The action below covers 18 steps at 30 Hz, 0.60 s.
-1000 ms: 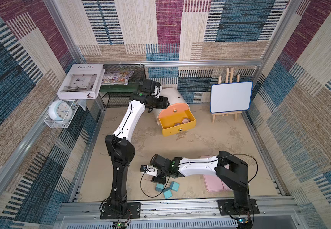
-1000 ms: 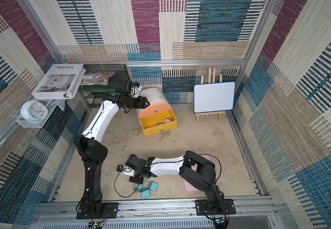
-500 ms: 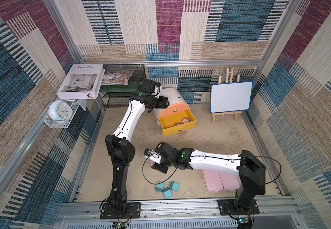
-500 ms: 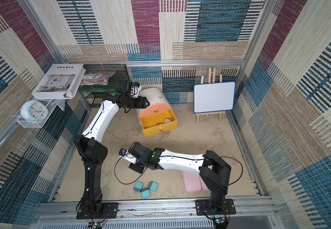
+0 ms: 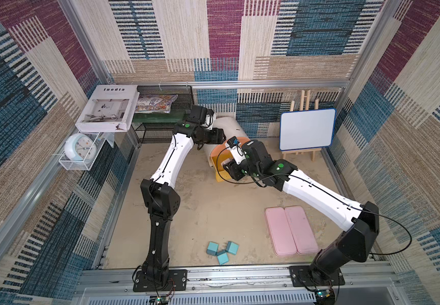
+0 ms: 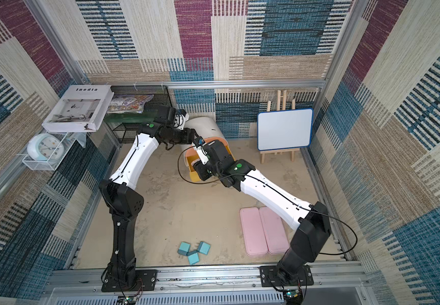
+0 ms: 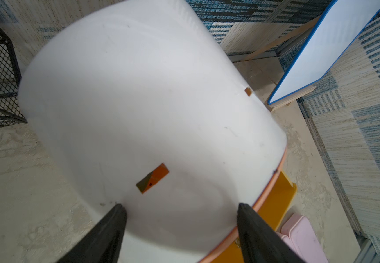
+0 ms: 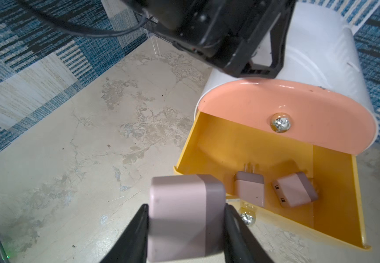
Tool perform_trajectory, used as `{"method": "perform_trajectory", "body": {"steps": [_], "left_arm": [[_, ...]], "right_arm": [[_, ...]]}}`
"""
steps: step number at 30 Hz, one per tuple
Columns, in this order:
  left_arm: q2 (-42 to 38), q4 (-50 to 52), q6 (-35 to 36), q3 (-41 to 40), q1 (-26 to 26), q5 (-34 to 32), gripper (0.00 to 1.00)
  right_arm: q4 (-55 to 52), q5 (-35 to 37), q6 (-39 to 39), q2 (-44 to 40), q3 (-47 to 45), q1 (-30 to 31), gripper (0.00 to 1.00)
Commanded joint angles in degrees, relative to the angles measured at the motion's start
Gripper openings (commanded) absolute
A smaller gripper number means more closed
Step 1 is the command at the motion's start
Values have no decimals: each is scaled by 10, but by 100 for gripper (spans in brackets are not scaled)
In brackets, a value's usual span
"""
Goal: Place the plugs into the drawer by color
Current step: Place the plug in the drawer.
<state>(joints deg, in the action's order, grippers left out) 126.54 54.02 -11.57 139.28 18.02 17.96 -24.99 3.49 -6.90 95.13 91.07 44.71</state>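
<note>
Counter, both top views: sandy, mottled counter [image 5: 208, 211] boxed in by woven patchwork walls [image 5: 55, 79]. Three small boxy blue plugs [image 5: 223, 250] lie clustered near its front edge, and two flat pink cases [image 5: 290, 231] are near them.
Cabinet, a top view: white drum-shaped cabinet [image 5: 226, 126] at the back, its yellow drawer [image 5: 216, 169] standing open. Both my arms meet there.
Left wrist view: my left hand [image 7: 182, 218] is half-spread, fingertips [image 7: 116, 218] against the white shell, clamping nothing.
Right wrist view: my right hand [image 8: 186, 211] pinches a small boxy two-tone pink plug [image 8: 177, 200] of smooth plastic across its flat sides, just short of the drawer's front lip. Two more pink plugs [image 8: 249, 189] lie inside.
Handling: I judge it light, rigid and slippery. The flat faces are the right hold.
</note>
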Motion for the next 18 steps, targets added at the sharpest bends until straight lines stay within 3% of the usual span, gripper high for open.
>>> {"method": "perform_trajectory", "body": {"steps": [1, 18], "left_arm": [[7, 21, 1, 0, 0, 8, 80], [9, 21, -3, -4, 2, 14, 79]], "right_arm": [[-52, -30, -30, 46, 43, -17, 32], [-42, -94, -23, 166, 122, -40, 32]]}}
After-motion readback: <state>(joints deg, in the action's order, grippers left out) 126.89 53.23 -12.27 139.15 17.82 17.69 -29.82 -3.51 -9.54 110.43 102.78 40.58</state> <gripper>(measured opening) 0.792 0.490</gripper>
